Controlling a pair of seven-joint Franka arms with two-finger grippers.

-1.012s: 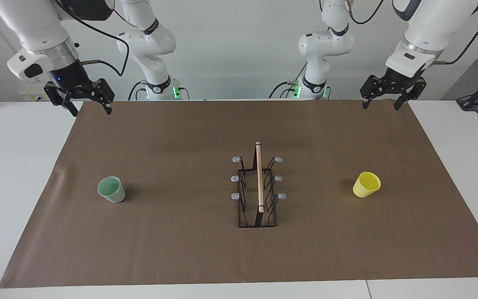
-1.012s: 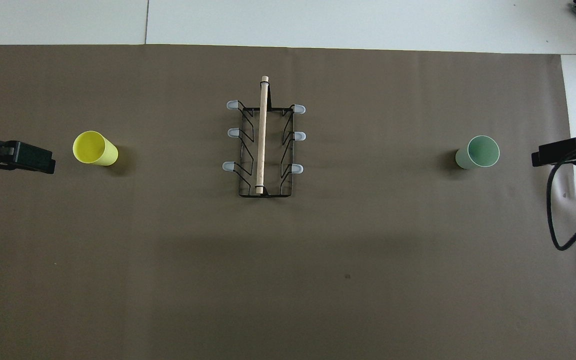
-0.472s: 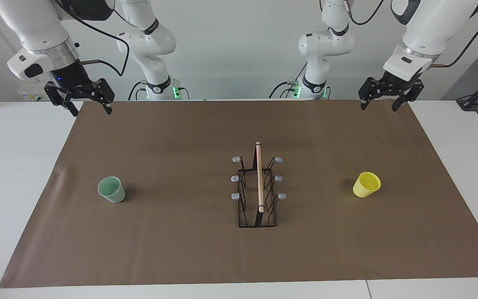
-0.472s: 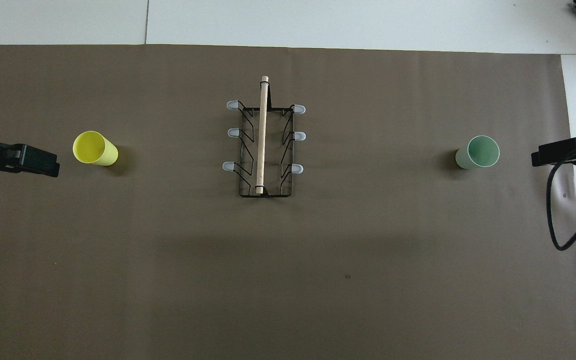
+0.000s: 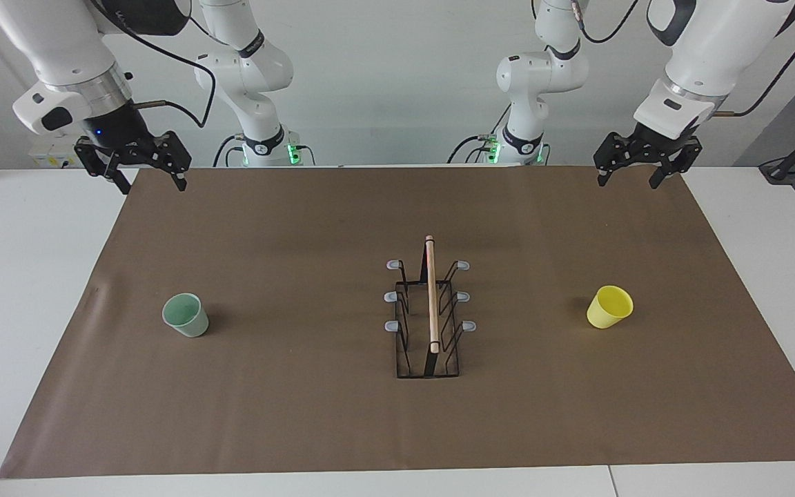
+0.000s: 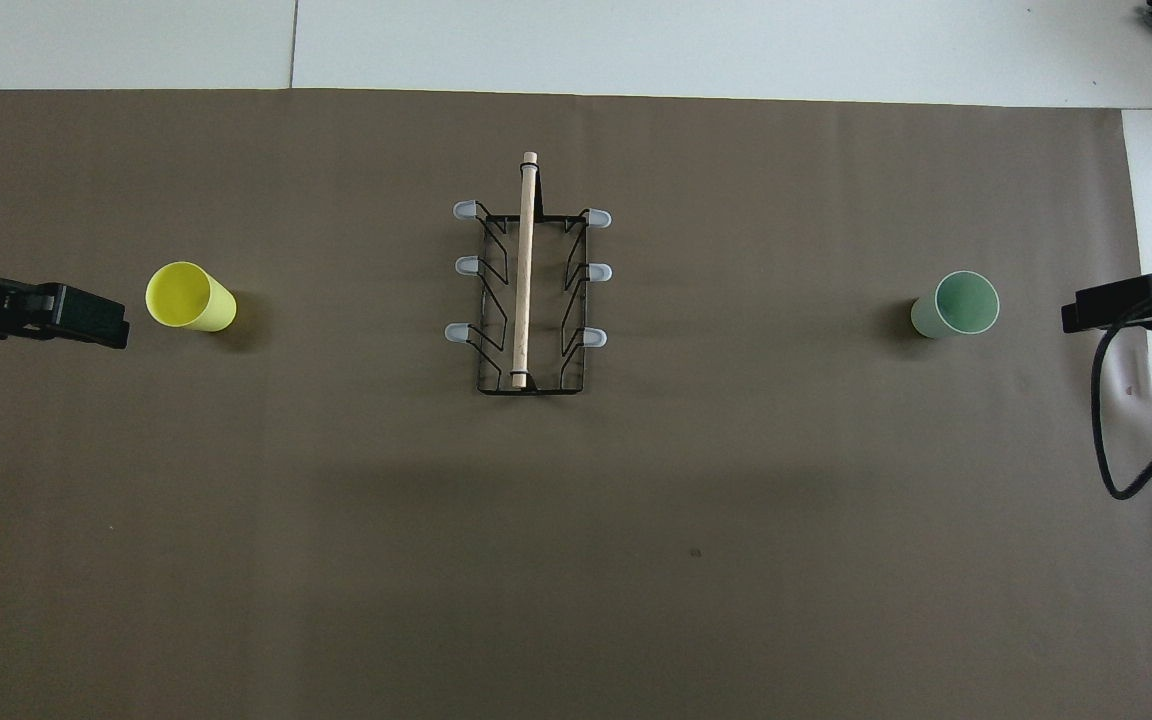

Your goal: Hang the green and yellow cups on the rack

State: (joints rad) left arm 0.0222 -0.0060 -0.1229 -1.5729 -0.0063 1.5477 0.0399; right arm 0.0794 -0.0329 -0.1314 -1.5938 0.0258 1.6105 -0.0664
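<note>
A brown paper sheet [image 5: 301, 221] covers most of a white table [image 5: 32, 276], leaving white strips bare at both ends and along the edge farthest from the robots; a seam in the tabletop [image 6: 293, 45] shows on that bare edge; a pale wall [image 5: 397, 83] stands past the two arm bases, and a black cable [image 6: 1111, 420] loops over the sheet's edge at the right arm's end. The rack [image 5: 429, 317] sits near the middle of the sheet, its wooden rod [image 6: 525, 270] running toward and away from the robots, three grey-tipped prongs on each side, all bare; the green cup [image 5: 185, 315] stands upright on the sheet toward the right arm's end, the yellow cup [image 5: 609, 307] upright toward the left arm's end, each well apart from the rack and about level with it. The left gripper [image 5: 637, 168] hangs in the air at its own end of the sheet, about level with the cups, fingertips spread and holding nothing; the right gripper [image 5: 136, 174] hangs likewise at its end, fingertips apart and empty. Wide brown paper lies bare between each cup and the rack, and the whole stretch of sheet between the rack and the robots is open, as is the strip from the rack to the sheet's farthest edge.
</note>
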